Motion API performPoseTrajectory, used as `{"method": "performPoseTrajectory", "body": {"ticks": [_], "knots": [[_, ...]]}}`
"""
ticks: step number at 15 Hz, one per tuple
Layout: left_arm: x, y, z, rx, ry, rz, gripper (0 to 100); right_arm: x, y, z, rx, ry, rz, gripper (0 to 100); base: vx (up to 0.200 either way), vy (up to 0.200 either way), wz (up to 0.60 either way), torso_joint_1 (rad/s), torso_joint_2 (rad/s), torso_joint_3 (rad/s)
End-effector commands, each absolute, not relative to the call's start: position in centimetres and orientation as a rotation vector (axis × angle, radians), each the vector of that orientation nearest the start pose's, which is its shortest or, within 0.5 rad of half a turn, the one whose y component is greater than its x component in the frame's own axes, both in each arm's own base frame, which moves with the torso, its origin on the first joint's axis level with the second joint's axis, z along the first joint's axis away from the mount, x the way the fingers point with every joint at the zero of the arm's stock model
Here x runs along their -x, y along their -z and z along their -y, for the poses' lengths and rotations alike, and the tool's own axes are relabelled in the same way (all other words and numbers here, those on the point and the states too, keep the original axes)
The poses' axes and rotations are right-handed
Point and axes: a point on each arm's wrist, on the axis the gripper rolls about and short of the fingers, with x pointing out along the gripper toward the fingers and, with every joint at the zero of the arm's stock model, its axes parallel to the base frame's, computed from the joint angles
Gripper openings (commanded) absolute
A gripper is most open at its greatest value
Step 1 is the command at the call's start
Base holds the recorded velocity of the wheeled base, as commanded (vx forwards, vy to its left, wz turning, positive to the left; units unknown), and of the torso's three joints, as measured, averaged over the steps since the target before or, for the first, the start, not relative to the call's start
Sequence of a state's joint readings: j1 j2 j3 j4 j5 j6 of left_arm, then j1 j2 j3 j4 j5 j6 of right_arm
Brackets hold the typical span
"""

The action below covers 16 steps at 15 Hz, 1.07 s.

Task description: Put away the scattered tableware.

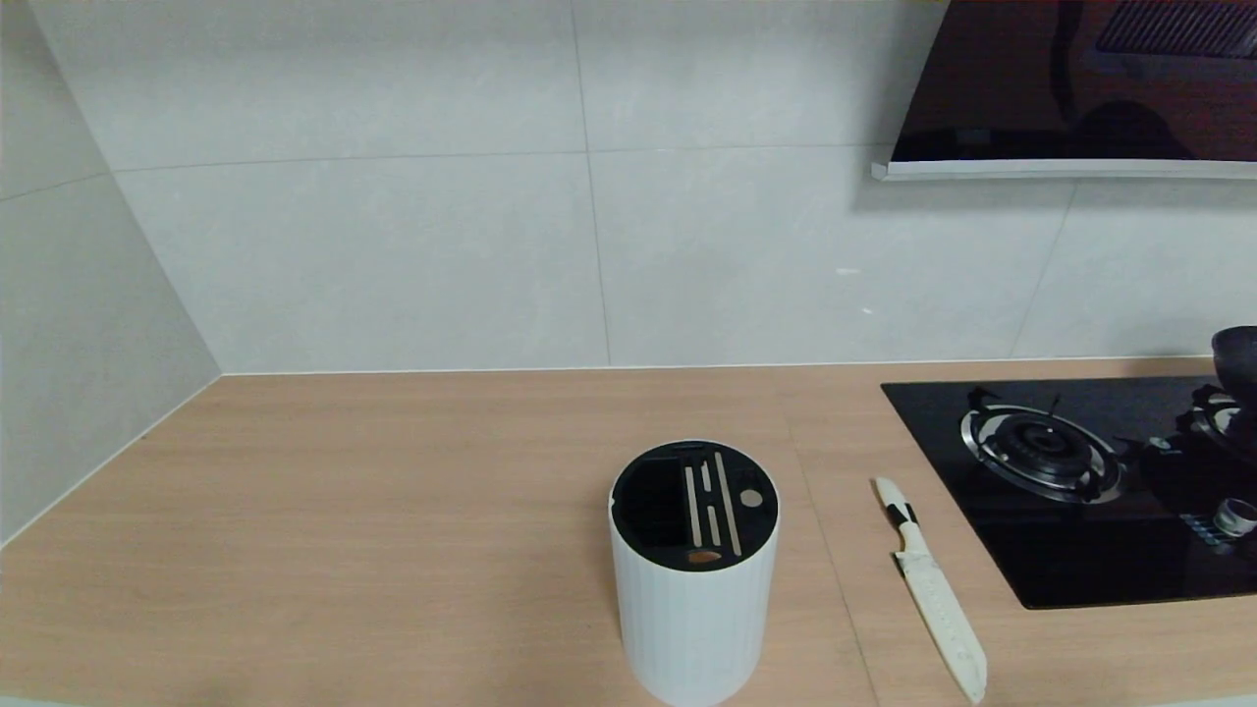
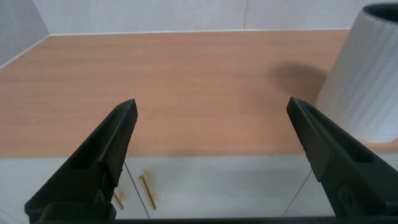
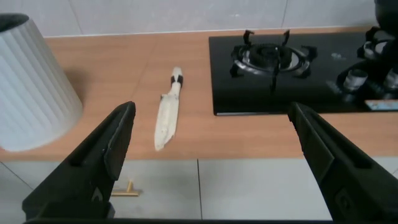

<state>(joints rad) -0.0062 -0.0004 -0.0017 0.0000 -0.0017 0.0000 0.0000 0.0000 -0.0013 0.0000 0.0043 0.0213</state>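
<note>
Item: white ribbed knife holder (image 1: 693, 589), cylindrical, black slotted top, stood upright on the wooden countertop (image 1: 393, 491) towards its near edge. Item: white knife (image 1: 928, 587), black band on the handle, laid flat just right of the holder and apart from it, between the holder and the black gas hob (image 1: 1080, 560); the handle is pointed far, the blade near. Item: left gripper (image 2: 210, 104), fingers spread wide and nothing held, positioned off the near edge, left of the holder. Item: right gripper (image 3: 211, 109), likewise released and empty, positioned off the near edge, with the knife seen between its fingers. Backdrop: a grey tiled wall (image 1: 393, 245).
</note>
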Motion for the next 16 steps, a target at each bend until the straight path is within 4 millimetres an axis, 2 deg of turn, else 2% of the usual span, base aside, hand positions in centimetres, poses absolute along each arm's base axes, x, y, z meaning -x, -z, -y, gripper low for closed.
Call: {"method": "performPoseTrajectory", "body": {"ticks": [1,16], "knots": [[2.29,-7.59,-0.01,0.000,0.008,0.002,100,2.28,-7.59,-0.01,-0.021,-0.005,0.000,100,0.000,0.000,0.00,0.193,-0.38,-0.193],[2.29,-7.59,-0.01,0.000,0.008,0.002,100,2.28,-7.59,-0.01,-0.021,-0.005,0.000,100,0.000,0.000,-0.04,0.013,-0.03,-0.015]]}}
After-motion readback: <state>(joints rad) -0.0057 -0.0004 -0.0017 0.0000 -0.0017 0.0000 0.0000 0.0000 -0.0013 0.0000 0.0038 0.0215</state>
